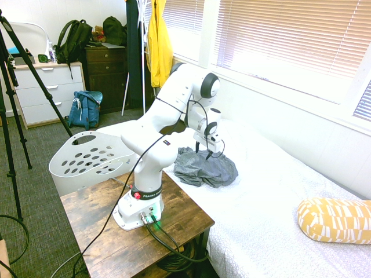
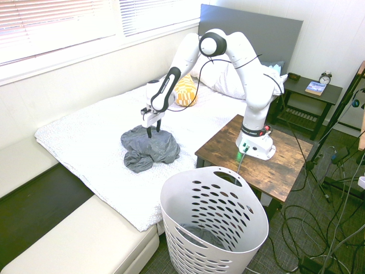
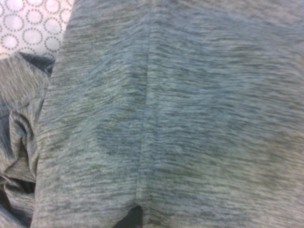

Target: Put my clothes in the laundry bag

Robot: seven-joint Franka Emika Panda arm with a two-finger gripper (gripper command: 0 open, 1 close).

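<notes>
End effector (image 2: pixel 152 132) is spread wide, pointing straight down onto the crumpled clothes (image 2: pixel 149 148) near the bed (image 2: pixel 85 142) edge, presumably for a pinch, laundry bag (image 2: pixel 214 225) waiting on the floor just off that edge.

The clothes (image 2: pixel 149 149) lie in a heap on the bed (image 2: pixel 91 142), near its edge. The gripper (image 2: pixel 153 133) is directly above the heap. A small table (image 2: pixel 288 157) stands beside the bed, and the laundry bag (image 2: pixel 214 225) stands on the floor just beside that table. A pillow (image 1: pixel 335 219) lies on the bed, well apart from the clothes.
</notes>
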